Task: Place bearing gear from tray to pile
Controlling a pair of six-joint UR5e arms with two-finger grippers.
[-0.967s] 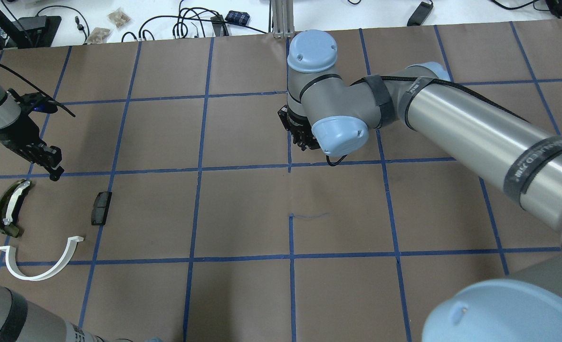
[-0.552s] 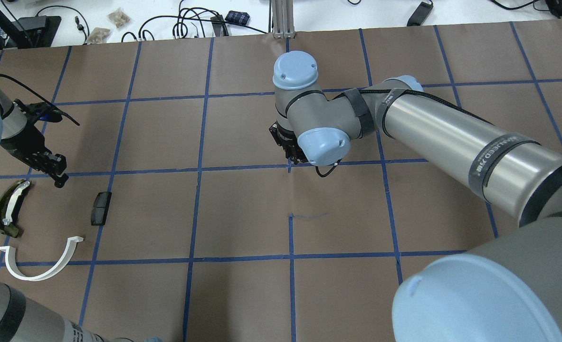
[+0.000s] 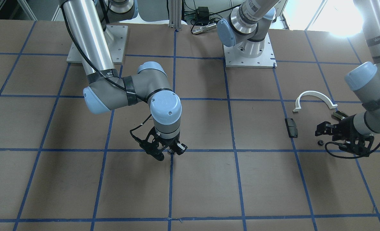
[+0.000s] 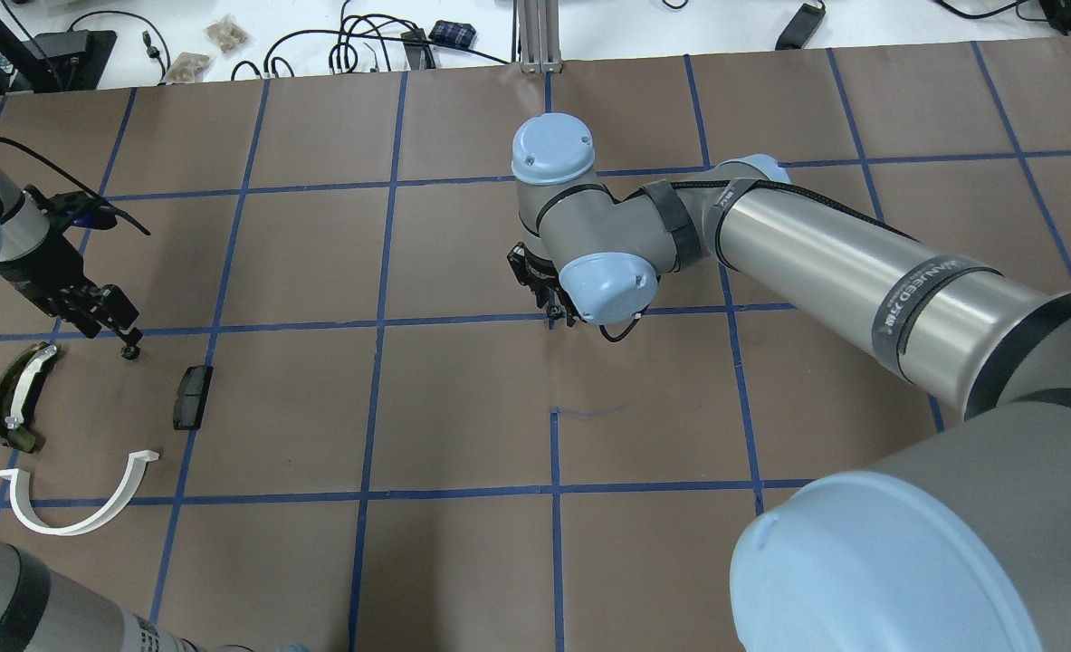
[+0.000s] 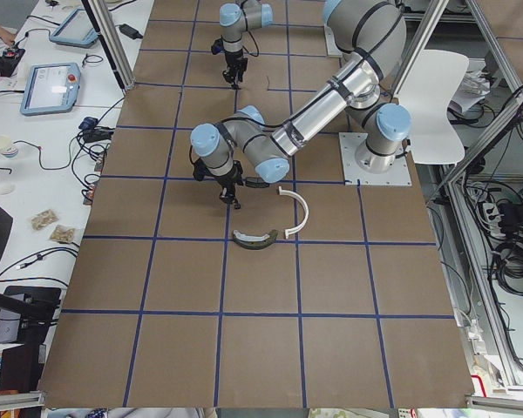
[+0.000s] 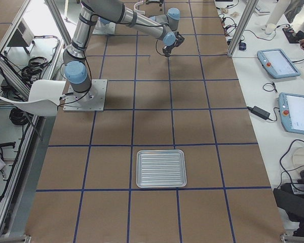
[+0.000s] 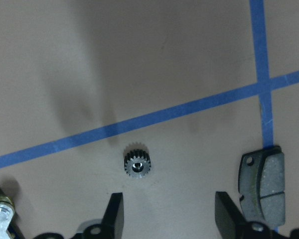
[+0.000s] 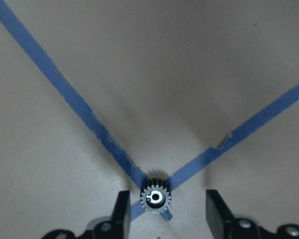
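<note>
Placement appears complete: the bearing gear (image 7: pixel 137 166) lies on the desk (image 7: pixel 189 59) beside the black block (image 7: pixel 261 184) of the pile (image 4: pixel 17 403), under the parted left end effector (image 7: pixel 169 211); the right end effector (image 8: pixel 168 211), also parted, straddles a second gear (image 8: pixel 155 198), which has just been set down and released.

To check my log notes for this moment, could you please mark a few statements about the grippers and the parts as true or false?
1. The left gripper is open, with a small gear lying on the table just ahead of its fingers. True.
2. The right gripper grips a gear lifted off the table. False: it is open, and a second gear rests on a blue tape crossing between its fingers.
3. The black block lies on the white half-ring. False: they lie apart.
4. The olive curved piece touches neither. True.
</note>
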